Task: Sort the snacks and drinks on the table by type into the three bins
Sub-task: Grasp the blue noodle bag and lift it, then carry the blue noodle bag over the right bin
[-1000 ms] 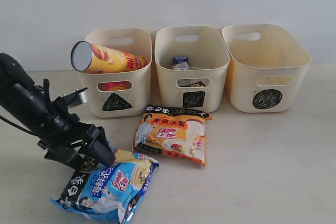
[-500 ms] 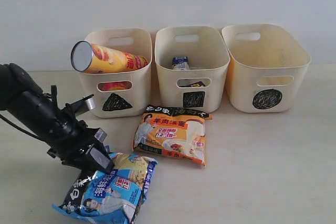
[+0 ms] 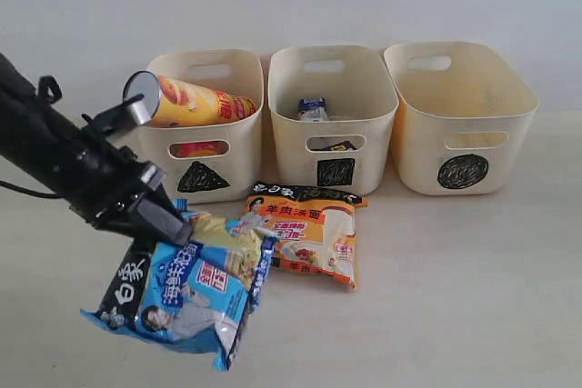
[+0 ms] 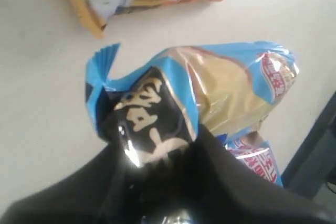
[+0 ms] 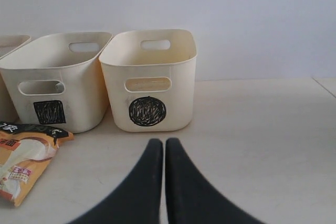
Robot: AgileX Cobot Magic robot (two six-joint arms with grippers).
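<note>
A pale beige table (image 3: 455,297) runs back to a plain white wall. My left gripper (image 3: 171,227) is clamped on the dark top corner of the blue-white noodle bag (image 3: 186,293), which hangs tilted below my jaws. My left wrist view shows that pinch close up, with the black printed corner crumpled. The exterior view shows instead how the whole bag droops.

Just beside the bag, the orange-white noodle bag (image 3: 305,238) lies flat. Behind stand the triangle bin (image 3: 232,147), with a yellow chip tube (image 3: 186,102) poking out over its rim, the square bin (image 3: 291,147), holding a small blue-white carton (image 3: 313,109), and the circle bin (image 3: 418,147).

Only my right wrist view shows my right gripper (image 5: 164,142). Its fingers are pressed together on nothing, over bare table and facing the circle bin.
</note>
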